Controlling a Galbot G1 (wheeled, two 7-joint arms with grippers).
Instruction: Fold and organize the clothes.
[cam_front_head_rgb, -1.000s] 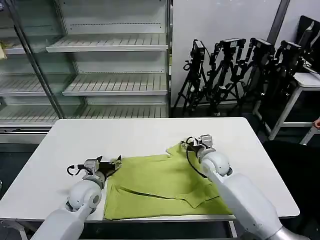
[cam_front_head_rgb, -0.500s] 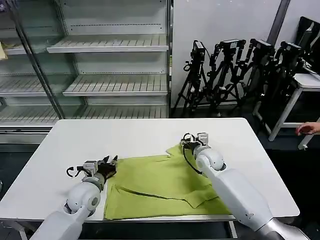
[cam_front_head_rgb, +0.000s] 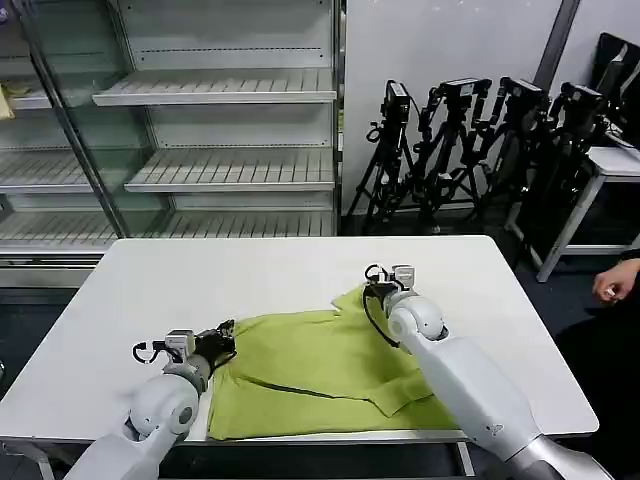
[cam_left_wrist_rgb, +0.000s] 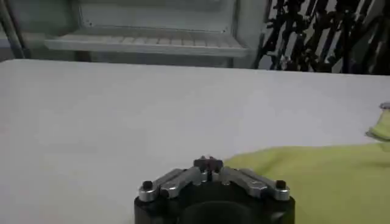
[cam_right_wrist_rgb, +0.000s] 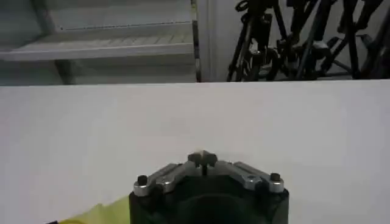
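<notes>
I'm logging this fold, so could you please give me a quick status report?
Left gripper fingers shut at the T-shirt far-left corner. Right gripper shut at far-right corner. Shirt partly folded on table. Nothing in the way.

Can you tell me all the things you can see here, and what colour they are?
T-shirt: one, lime green, partly folded on the near half of the table.
Table: one, white, in front of the robot.
Shelves: one glass-fronted unit, pale grey, bare, behind the table on the left.
Tripods with cameras: several, black, behind the table on the right.
Person's hand: one, at the far right edge, touching nothing.
Left gripper: one, black and silver, fingers together at the T-shirt's left edge.
Right gripper: one, black and silver, fingers together at the T-shirt's far right corner.
</notes>
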